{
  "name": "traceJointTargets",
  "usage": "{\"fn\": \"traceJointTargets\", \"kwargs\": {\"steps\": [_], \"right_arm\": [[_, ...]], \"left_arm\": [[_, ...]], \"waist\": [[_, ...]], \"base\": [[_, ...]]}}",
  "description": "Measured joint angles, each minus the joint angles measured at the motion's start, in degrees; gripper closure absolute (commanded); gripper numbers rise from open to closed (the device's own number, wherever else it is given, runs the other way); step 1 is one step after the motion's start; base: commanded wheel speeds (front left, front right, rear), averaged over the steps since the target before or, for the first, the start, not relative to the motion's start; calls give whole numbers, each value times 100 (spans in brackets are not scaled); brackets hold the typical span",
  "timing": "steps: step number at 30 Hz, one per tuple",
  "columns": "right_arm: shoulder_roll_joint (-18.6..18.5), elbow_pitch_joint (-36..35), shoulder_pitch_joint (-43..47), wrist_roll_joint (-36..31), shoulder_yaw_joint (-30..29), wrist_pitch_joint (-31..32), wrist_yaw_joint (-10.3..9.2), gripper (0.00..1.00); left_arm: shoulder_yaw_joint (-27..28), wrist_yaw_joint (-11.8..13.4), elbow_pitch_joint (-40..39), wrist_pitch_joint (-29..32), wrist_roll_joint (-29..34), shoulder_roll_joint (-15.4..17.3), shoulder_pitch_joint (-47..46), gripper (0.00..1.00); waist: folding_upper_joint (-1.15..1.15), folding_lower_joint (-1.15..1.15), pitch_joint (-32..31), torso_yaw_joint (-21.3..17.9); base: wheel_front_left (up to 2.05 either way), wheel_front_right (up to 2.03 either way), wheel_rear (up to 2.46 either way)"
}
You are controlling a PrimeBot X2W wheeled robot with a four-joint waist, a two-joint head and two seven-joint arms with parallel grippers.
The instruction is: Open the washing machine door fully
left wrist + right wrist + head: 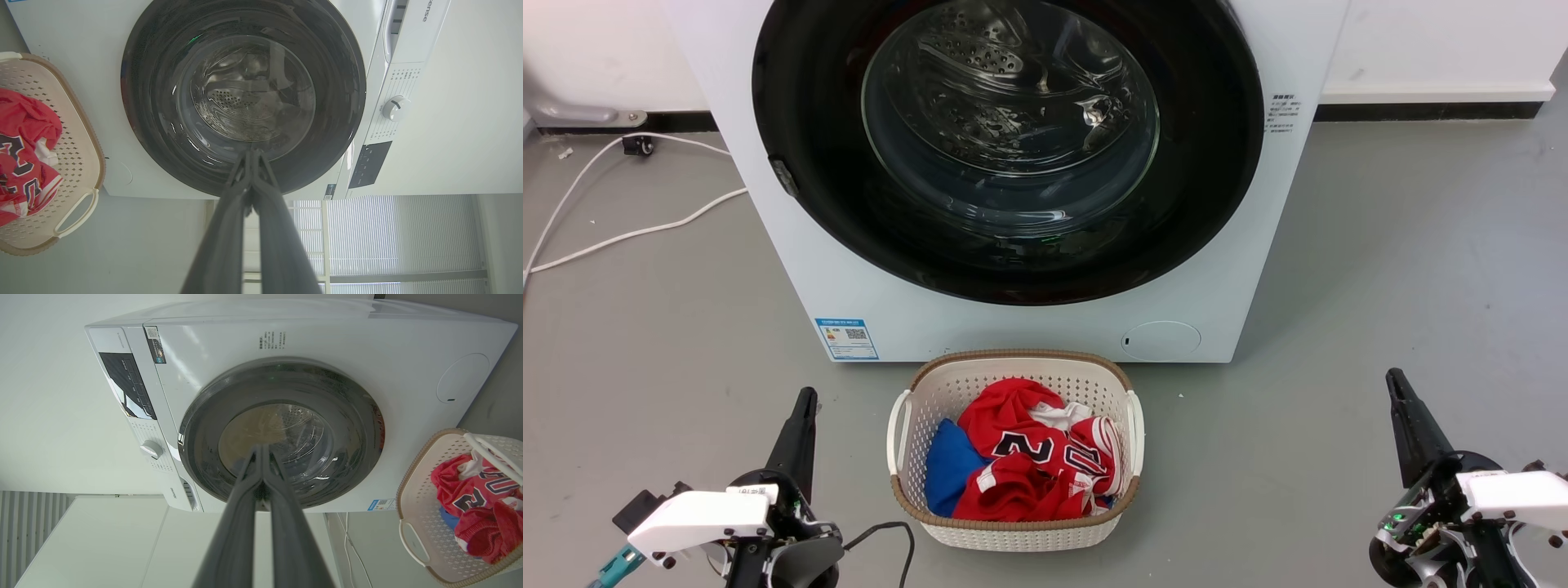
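Left claw (806,398) pinched, glossy black door (1009,139) closed

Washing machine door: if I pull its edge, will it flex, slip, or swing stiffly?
Likely rigid: the washing machine door is a wide black ring around bulging glass, so it should swing as one piece. Its glossy face looks slippery; hooking the grey notch at its left edge seems safer. It sits shut, so expect latch resistance.

Closed washing machine door (282,381), laundry basket (425,514)

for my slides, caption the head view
Closed washing machine door, laundry basket in front, left pincer and right pincer both shut.
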Motion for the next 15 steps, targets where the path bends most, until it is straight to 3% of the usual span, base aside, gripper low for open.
{"fn": "traceJointTargets", "kwargs": {"steps": [15], "right_arm": [[1,0,0,0,-1,0,0,100]], "left_arm": [[1,0,0,1,0,0,0,100]], "waist": [[0,0,0,0]], "base": [[0,0,0]]}}
